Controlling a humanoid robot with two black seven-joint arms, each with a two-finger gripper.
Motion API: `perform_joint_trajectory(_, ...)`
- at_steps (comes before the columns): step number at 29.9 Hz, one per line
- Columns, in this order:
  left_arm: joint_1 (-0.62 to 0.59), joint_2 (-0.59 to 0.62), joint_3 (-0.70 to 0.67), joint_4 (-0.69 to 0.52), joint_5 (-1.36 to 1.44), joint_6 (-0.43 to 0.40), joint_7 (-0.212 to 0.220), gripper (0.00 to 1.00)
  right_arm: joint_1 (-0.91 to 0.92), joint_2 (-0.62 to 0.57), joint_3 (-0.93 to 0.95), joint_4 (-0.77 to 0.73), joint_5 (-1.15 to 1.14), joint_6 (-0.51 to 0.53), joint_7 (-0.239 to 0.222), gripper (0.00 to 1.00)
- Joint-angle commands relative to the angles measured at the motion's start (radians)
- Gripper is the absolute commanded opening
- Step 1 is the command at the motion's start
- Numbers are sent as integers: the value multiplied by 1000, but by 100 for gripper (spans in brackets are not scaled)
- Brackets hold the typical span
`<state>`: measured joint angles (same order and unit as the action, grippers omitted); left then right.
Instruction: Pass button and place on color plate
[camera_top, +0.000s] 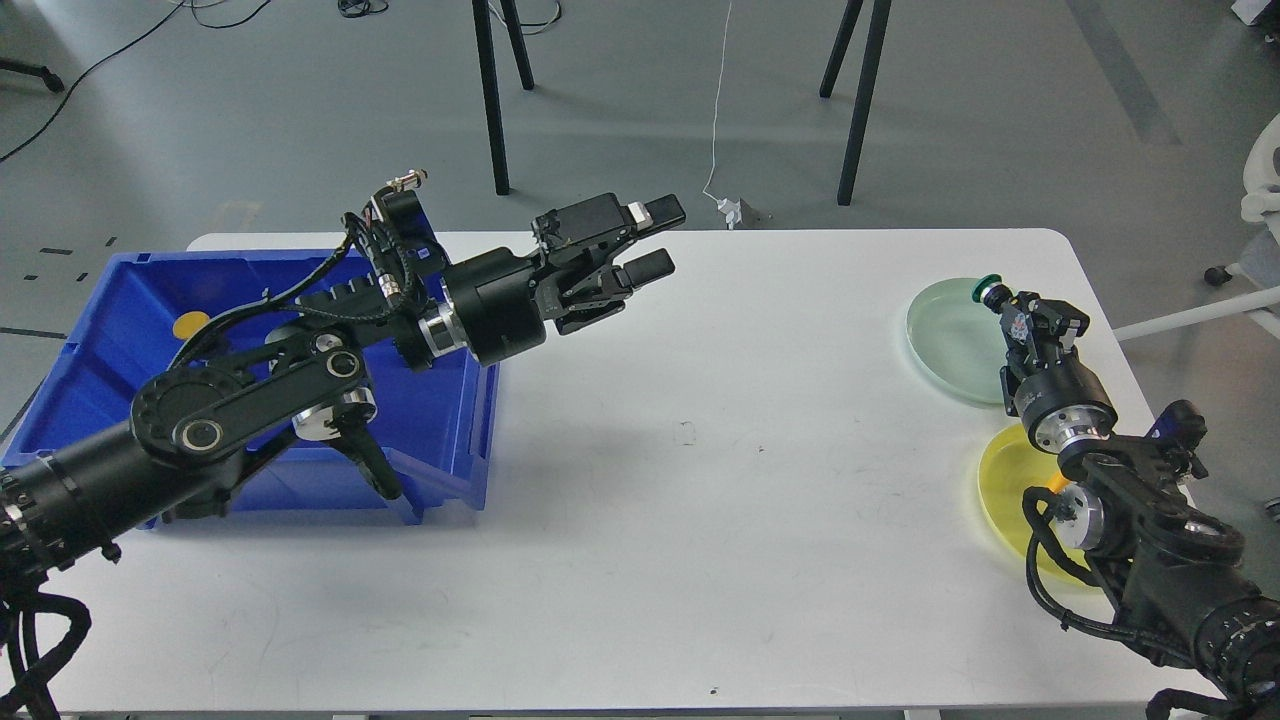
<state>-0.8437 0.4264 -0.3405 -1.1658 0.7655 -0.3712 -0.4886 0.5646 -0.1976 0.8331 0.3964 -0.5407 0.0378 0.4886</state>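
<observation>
My right gripper (1000, 300) is shut on a green button (986, 287) and holds it over the far right rim of the pale green plate (950, 340). A yellow plate (1005, 480) lies nearer me, partly hidden by my right arm; a small orange-yellow piece (1052, 487) shows on it beside the arm. My left gripper (655, 240) is open and empty, held above the white table (700, 480) to the right of the blue bin (440, 420). A yellow button (190, 324) lies inside the bin at its far left.
The blue bin takes up the table's left end, with my left arm lying across it. Black stand legs (490, 100) and a white cable (717, 130) are on the floor beyond the table's far edge.
</observation>
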Motion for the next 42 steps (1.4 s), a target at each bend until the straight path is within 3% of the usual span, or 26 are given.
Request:
perform_joint_trajectory(1,0,0,0,0,0,0,0,81,0,23,-29,5,1,2,0,36)
perform_joint_trajectory(10,0,-1,0,0,0,0,0,81,0,33,-54,-2,68,2,0,37)
perform_joint_trajectory(15,0,0,0,0,0,0,0,81,-2,29,-49,-5,96,10,0,42)
perform_joint_trajectory(21,0,0,0,0,0,0,0,81,-6,29,-51,-5,111,13,0,55)
perform_joint_trajectory(33,0,-2,0,0,0,0,0,81,3,38,-45,9,113,14,0,60)
perform_joint_trajectory(42,0,-2,0,0,-2,0,0,81,3,29,-29,134,125,10,0,63)
